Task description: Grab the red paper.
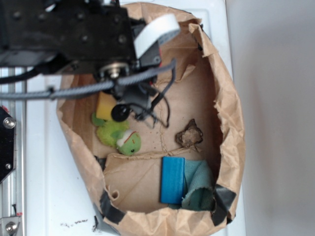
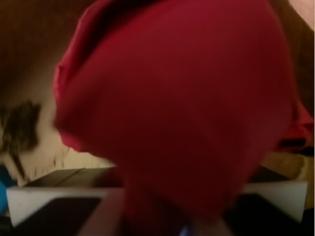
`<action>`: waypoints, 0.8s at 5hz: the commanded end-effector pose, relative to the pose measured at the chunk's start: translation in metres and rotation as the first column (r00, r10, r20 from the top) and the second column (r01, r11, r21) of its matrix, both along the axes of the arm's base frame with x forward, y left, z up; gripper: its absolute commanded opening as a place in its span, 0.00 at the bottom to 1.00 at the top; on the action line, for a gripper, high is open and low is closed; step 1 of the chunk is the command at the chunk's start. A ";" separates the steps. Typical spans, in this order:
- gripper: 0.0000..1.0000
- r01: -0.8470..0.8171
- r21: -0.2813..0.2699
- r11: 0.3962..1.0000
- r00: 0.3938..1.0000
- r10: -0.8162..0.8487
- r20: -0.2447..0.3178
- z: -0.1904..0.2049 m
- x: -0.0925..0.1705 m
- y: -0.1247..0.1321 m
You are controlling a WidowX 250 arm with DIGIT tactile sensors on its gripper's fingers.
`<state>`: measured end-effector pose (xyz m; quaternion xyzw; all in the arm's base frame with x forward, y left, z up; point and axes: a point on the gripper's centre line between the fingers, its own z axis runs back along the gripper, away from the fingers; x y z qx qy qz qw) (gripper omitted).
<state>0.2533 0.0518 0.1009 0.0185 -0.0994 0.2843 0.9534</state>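
Observation:
The red paper [image 2: 177,98] fills most of the wrist view, blurred and very near the camera. Its lower part narrows down between the two pale fingers [image 2: 106,219] at the bottom edge. My gripper [image 2: 170,219] is shut on the red paper. In the exterior view the black arm [image 1: 69,29] hangs over the back left of the brown paper bag [image 1: 231,108] and hides the jaws. Only a red sliver [image 1: 156,53] shows beside the arm's white strip; I cannot tell whether it is the paper.
Inside the bag lie a yellow sponge [image 1: 105,106], a green plush toy [image 1: 120,135], a small brown crumpled lump [image 1: 189,135], a blue block [image 1: 172,179] and a teal cloth [image 1: 199,184]. The bag's crumpled walls rise all round. A metal rail [image 1: 10,147] runs along the left.

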 end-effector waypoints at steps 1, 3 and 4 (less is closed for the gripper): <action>0.00 0.195 -0.004 0.981 0.977 -0.194 0.089 0.046 -0.003 -0.023; 0.00 0.302 -0.054 0.952 0.949 -0.295 0.109 0.058 0.011 -0.040; 0.00 0.325 -0.039 0.945 0.942 -0.320 0.100 0.056 0.012 -0.043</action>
